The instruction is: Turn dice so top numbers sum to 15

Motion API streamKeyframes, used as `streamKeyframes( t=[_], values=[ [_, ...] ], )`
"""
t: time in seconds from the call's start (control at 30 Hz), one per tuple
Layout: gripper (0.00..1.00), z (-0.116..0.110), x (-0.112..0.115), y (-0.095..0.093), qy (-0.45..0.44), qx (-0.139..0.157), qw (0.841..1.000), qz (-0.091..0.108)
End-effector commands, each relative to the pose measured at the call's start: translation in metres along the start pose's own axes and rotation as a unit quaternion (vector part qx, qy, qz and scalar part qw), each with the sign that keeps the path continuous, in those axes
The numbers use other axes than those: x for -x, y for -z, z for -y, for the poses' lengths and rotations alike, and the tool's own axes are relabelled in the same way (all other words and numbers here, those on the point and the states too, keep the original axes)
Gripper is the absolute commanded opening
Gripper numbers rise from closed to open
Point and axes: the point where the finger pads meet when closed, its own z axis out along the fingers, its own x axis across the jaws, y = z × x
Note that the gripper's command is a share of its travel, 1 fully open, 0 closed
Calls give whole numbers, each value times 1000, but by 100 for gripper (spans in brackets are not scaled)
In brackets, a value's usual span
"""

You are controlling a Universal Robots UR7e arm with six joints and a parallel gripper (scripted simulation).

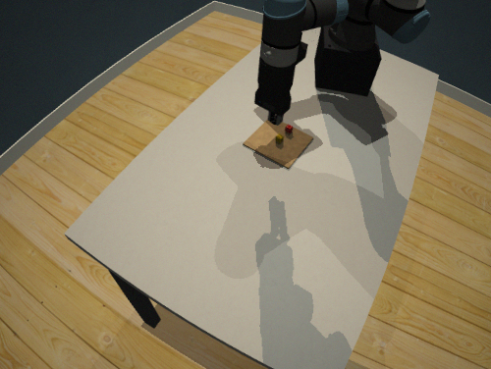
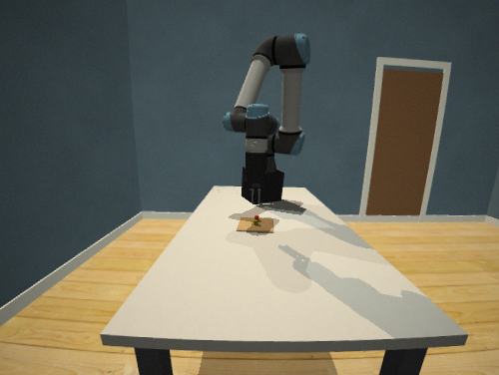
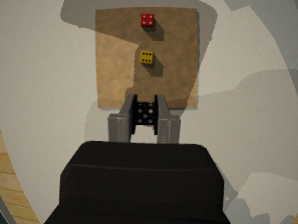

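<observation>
A brown square mat (image 1: 275,153) (image 2: 244,227) (image 3: 113,63) lies flat on the white table (image 1: 172,206) (image 2: 240,294). A red die (image 1: 289,129) (image 2: 256,217) (image 3: 148,20) and a yellow die (image 1: 279,139) (image 2: 255,223) (image 3: 147,58) lie flat on the mat, apart from each other. My gripper (image 1: 276,119) (image 2: 255,194) (image 3: 145,107) is shut on a black die (image 3: 145,112) with white pips. It holds the die in the air over the mat's edge on the side away from the arm's base. The red die shows four on top and the yellow die shows six.
The arm's dark base (image 1: 346,64) (image 2: 263,186) stands on the table just behind the mat. The table's edges are far from the mat on all other sides. A wooden floor and a door (image 2: 404,145) lie beyond.
</observation>
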Motion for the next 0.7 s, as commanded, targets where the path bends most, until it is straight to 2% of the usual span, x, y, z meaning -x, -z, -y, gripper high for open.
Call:
streamKeyframes(
  t=[0.0,0.23,0.57,0.67],
  values=[
    [34,-2,1,0,1,1,1000,-1],
    [34,-2,1,-7,1,1,1000,-1],
    [34,-2,1,-49,1,1,1000,-1],
    [34,-2,1,-54,1,1,1000,-1]
  ],
)
